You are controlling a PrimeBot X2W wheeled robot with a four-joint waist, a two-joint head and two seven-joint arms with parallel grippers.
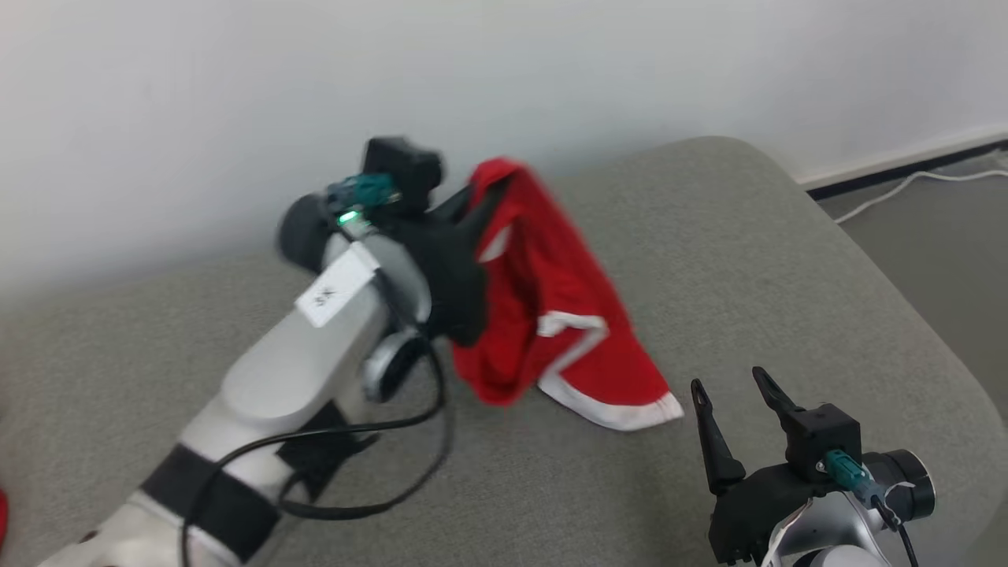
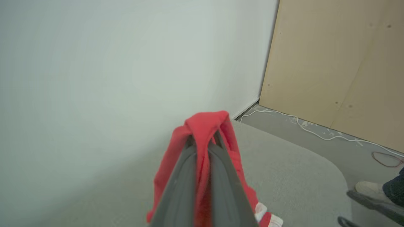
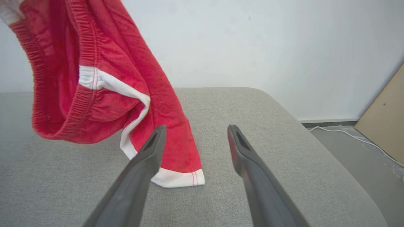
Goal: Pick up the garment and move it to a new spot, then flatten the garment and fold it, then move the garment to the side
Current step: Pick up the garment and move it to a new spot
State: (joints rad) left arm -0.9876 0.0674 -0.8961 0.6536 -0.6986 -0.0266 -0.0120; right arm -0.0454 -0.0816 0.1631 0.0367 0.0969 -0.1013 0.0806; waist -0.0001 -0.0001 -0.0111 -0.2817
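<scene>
The garment (image 1: 551, 307) is a pair of red shorts with white trim, hanging from my left gripper (image 1: 480, 193), which is shut on its upper edge above the grey cushion (image 1: 787, 299). One white-hemmed leg end touches the cushion. In the left wrist view the red garment (image 2: 205, 126) drapes over the closed fingertips of my left gripper (image 2: 203, 142). My right gripper (image 1: 732, 394) stands open at the lower right, just right of the trailing hem. In the right wrist view the garment (image 3: 104, 78) hangs at the upper left, and my right gripper (image 3: 195, 132) holds nothing.
A white wall (image 1: 394, 71) runs behind the cushion. The cushion's rounded edge drops to the floor at the right, where a white cable (image 1: 906, 185) lies. A tan board (image 2: 341, 63) leans in the corner. A person's shoe (image 2: 369, 189) shows at the far right.
</scene>
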